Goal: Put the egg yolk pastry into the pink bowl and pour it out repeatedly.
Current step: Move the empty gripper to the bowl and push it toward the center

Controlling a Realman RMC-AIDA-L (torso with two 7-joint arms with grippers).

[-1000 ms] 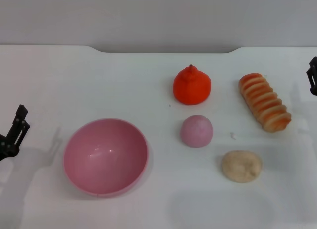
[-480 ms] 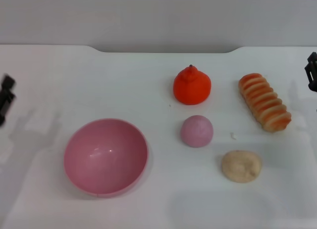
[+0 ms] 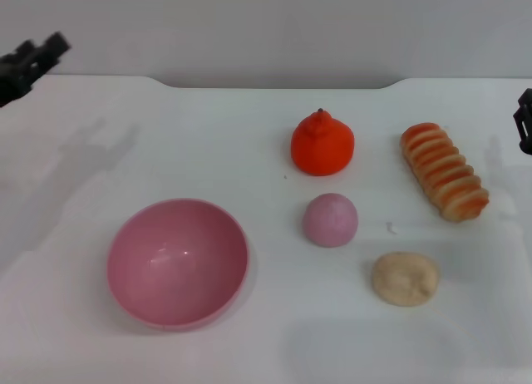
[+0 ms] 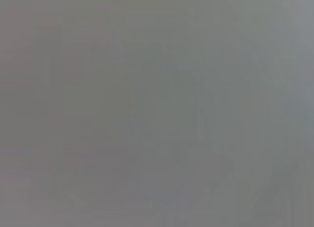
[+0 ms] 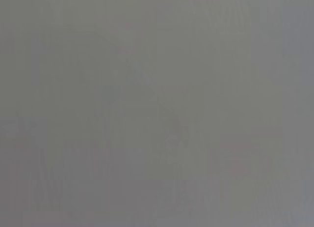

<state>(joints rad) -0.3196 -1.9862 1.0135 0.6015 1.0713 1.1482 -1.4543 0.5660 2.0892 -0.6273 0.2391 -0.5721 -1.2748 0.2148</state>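
The egg yolk pastry, a pale beige crumbly bun, lies on the white table at the front right. The pink bowl stands upright and empty at the front left. My left gripper is at the far left edge, raised near the table's back edge, far from the bowl. My right gripper shows only as a dark tip at the right edge, beyond the striped roll. Both wrist views show only plain grey.
An orange pumpkin-shaped item sits at the back centre. A smooth mauve-pink dome lies in front of it. A ridged orange-striped bread roll lies at the right. The white table ends at a grey wall behind.
My left gripper has risen from beside the bowl at the left edge up to the back left corner. The right gripper has barely moved. The objects have not moved.
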